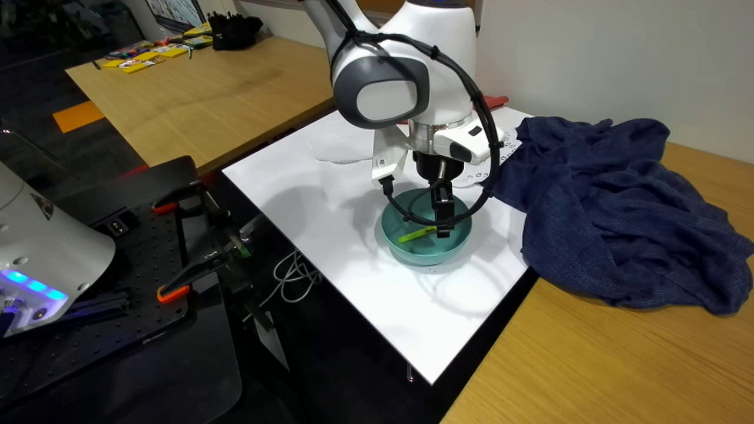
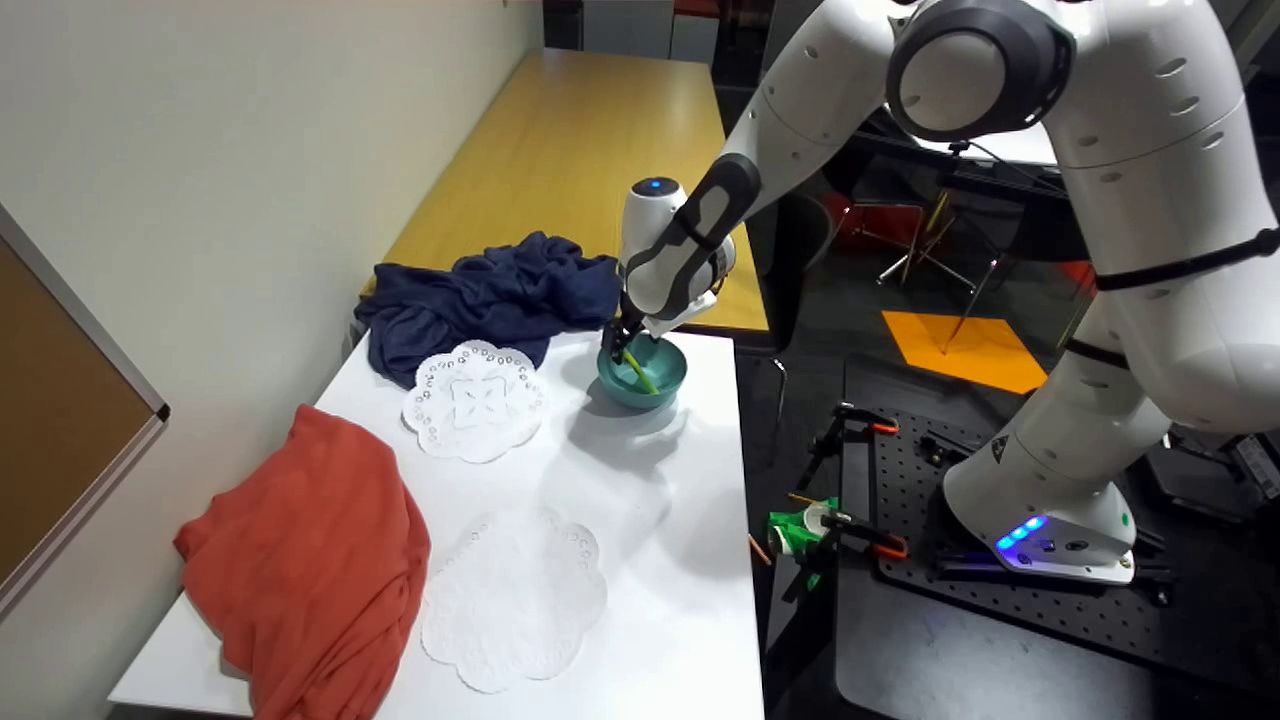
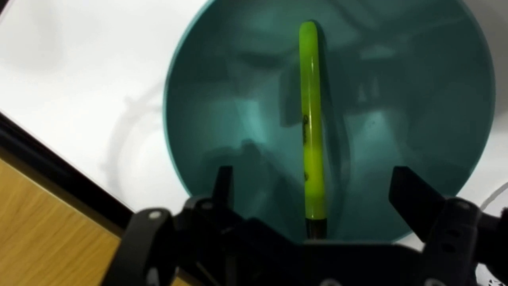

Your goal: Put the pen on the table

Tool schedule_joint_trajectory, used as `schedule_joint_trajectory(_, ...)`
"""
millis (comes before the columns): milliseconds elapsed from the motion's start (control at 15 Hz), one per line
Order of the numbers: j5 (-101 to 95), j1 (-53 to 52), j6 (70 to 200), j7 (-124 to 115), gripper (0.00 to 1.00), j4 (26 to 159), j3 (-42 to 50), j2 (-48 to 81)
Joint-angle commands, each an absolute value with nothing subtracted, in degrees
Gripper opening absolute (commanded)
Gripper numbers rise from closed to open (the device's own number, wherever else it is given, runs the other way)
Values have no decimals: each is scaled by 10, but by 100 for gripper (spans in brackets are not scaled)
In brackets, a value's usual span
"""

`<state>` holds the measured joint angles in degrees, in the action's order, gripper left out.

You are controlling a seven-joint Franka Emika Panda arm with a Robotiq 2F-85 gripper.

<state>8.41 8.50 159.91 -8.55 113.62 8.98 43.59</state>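
We saw the pen point(image 3: 311, 127) in the bowl point(image 3: 377, 159); our jaws, parted over it, held nothing. Only the approach looked done; gripping the pen and laying it on the desk point(image 2: 690, 620) beside the bowl remained.

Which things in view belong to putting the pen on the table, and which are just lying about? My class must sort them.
For the job:
pen, in the teal bowl
white table
open hand

Lying about:
navy cloth
red cloth
one white doily
another white doily
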Motion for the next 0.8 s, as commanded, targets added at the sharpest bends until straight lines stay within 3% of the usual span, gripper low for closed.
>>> schedule_joint_trajectory(0,79,80,1602,-98,74,1106,96,464)
schedule_joint_trajectory(600,82,85,1604,-93,5,1079,90,486)
schedule_joint_trajectory(733,81,82,1603,-95,0,1084,92,479)
